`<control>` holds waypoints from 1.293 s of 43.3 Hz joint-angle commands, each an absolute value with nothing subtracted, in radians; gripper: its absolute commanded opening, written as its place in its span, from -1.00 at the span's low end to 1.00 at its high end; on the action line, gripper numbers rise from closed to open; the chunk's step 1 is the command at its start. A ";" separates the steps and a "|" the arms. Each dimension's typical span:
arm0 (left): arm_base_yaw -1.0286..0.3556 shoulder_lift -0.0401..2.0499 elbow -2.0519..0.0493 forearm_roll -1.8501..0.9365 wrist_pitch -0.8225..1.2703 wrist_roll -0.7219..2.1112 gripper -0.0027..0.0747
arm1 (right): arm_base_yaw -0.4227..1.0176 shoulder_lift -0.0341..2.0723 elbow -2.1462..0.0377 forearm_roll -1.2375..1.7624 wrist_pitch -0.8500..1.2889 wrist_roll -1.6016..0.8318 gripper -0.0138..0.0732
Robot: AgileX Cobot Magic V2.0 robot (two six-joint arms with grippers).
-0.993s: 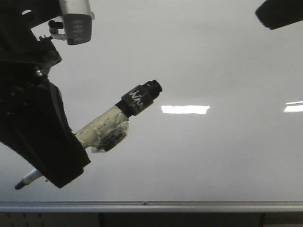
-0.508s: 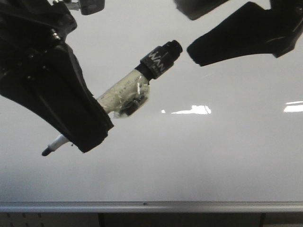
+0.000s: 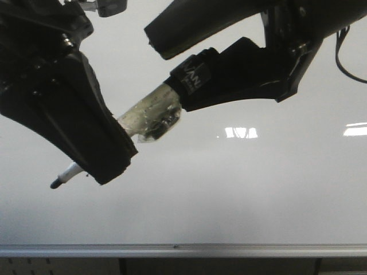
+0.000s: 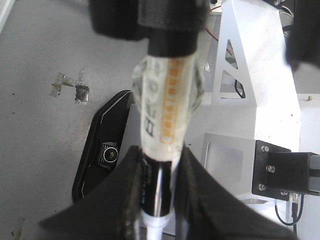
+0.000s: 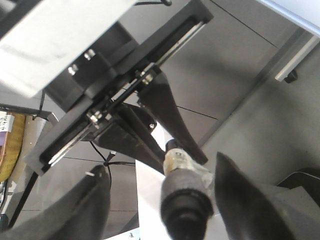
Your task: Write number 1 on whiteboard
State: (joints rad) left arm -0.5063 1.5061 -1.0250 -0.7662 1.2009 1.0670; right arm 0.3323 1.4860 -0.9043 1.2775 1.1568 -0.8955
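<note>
The whiteboard (image 3: 258,189) fills the front view, glossy and pale grey. The number 1 is out of view. My left gripper (image 3: 114,163) is shut on a marker (image 3: 150,114) with a taped clear barrel. The marker slants, its dark nib (image 3: 55,183) pointing down-left in front of the board. In the left wrist view the barrel (image 4: 167,110) runs between the left gripper (image 4: 160,200) fingers. My right gripper (image 3: 189,71) is open, one finger on each side of the marker's black end (image 3: 192,75). In the right wrist view that black end (image 5: 185,205) sits in the gap of the right gripper (image 5: 167,210), touching neither finger.
A silver rail (image 3: 183,250) runs along the board's bottom edge. Bright light reflections (image 3: 241,132) lie on the board at mid-height. Behind the marker in the left wrist view stand a white metal frame (image 4: 250,75) and a black housing (image 4: 100,150) on the grey floor.
The left gripper rose with the marker, then held still. The right gripper came in from the upper right, and its open fingers now straddle the marker's black end.
</note>
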 commanded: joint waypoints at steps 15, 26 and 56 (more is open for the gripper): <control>-0.514 1.469 -1.056 -0.836 1.224 1.070 -0.98 | 0.333 1.473 -0.933 1.359 1.264 -0.918 -0.60; -0.514 1.469 -1.056 -0.861 1.190 1.070 -0.92 | 0.333 1.473 -0.933 1.357 1.284 -0.919 -0.83; -0.514 1.469 -1.057 -0.866 1.159 1.070 0.11 | 0.145 1.179 -0.929 1.113 0.814 -0.919 -0.82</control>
